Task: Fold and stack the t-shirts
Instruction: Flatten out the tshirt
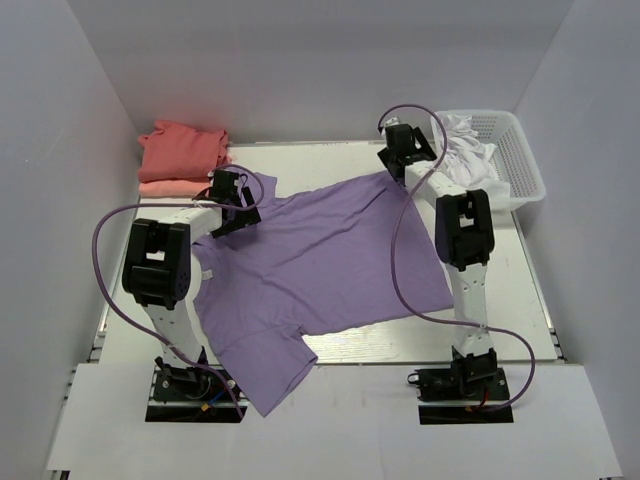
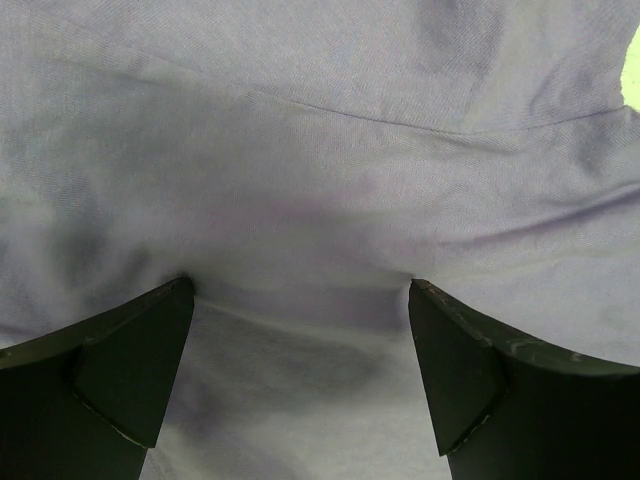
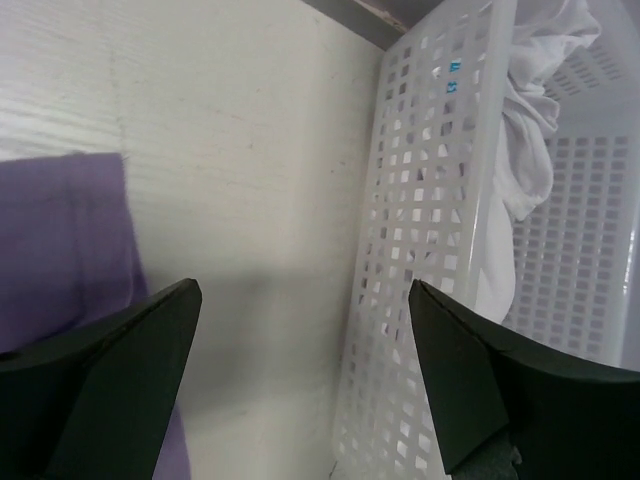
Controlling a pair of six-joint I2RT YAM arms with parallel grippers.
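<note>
Here the lavender t-shirt [image 1: 320, 260] lies spread, wrinkled; left tool [image 2: 300, 287], right tool [image 3: 305, 287] gape empty.

High rear overview; both wrist views close, downward, sharing the purple t-shirt [image 1: 330, 260]

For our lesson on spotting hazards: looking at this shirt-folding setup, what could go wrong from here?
1. The lavender shirt has its near sleeve lying beside the left arm's base; a pull could snag it there.
2. The open right gripper hovers over bare table between the shirt's corner and the basket, so a grab may miss the cloth or knock the basket.
</note>
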